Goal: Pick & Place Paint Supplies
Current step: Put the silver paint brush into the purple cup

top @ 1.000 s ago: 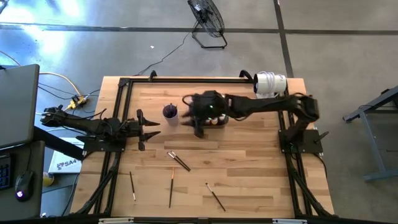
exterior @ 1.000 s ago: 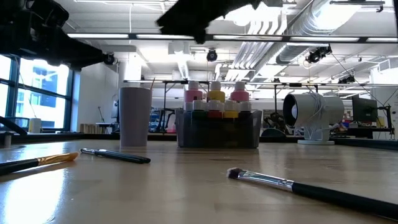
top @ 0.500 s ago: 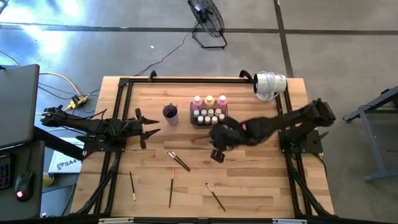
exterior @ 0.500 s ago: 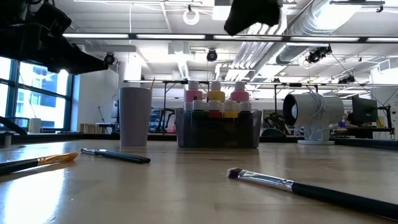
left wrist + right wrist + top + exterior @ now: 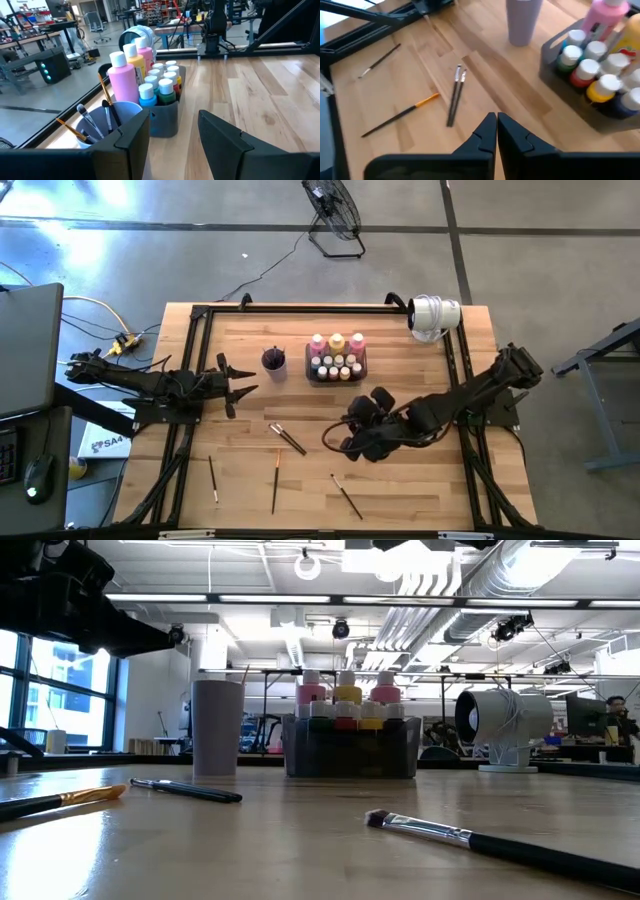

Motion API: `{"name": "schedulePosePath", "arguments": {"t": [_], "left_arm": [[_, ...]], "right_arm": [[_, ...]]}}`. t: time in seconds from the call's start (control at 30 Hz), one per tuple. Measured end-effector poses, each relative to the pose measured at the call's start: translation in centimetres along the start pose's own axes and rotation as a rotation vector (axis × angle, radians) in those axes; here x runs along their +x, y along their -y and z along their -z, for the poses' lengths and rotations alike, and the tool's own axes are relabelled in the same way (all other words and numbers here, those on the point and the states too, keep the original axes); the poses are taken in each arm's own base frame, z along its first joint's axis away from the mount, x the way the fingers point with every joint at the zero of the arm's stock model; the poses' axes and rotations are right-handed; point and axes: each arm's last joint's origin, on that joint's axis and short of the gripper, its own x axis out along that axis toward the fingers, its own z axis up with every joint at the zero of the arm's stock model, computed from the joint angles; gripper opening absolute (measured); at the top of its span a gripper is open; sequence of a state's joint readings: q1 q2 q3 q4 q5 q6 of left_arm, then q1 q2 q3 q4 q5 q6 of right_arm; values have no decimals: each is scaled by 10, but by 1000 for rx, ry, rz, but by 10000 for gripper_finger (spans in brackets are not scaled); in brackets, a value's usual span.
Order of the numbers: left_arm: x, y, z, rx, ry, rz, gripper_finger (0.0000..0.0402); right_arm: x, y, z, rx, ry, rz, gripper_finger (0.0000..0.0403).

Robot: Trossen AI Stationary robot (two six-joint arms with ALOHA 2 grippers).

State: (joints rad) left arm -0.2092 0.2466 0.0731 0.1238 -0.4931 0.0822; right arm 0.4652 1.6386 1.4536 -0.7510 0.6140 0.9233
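A dark grey tray (image 5: 336, 377) at the table's far middle holds pink and yellow-orange bottles (image 5: 337, 342) and several small white-capped ones (image 5: 592, 67). A purple cup (image 5: 274, 361) with brushes (image 5: 90, 121) in it stands left of the tray. On the table lie a pair of dark brushes (image 5: 288, 438), an orange-handled one (image 5: 275, 479) and two thin ones (image 5: 213, 478) (image 5: 346, 496). My right gripper (image 5: 349, 416) hovers shut, right of the pair, with nothing in it (image 5: 496, 122). My left gripper (image 5: 240, 385) waits open at the left, pointing toward the cup.
A white cylinder-shaped device (image 5: 434, 314) stands at the far right corner. Black frame rails (image 5: 196, 350) run along the table's left, far and right sides. Bare wood lies between the tray and the loose brushes.
My right gripper has left its place over the tray and swung toward the table's near edge, ending well above the table, right of the pair of brushes. The tray and its bottles, hidden under it before, now show whole.
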Motion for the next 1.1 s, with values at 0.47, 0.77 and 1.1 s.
{"name": "schedulePosePath", "arguments": {"t": [0.47, 0.77, 1.1], "left_arm": [[0, 0, 0, -36, -1, 1, 165], [0, 0, 0, -82, -3, 2, 165], [0, 0, 2, -78, -20, 4, 165]], "right_arm": [[36, -32, 21, 209, -193, -212, 4], [66, -45, 42, 225, -261, -230, 4], [66, -42, 44, 221, -275, -137, 4]]}}
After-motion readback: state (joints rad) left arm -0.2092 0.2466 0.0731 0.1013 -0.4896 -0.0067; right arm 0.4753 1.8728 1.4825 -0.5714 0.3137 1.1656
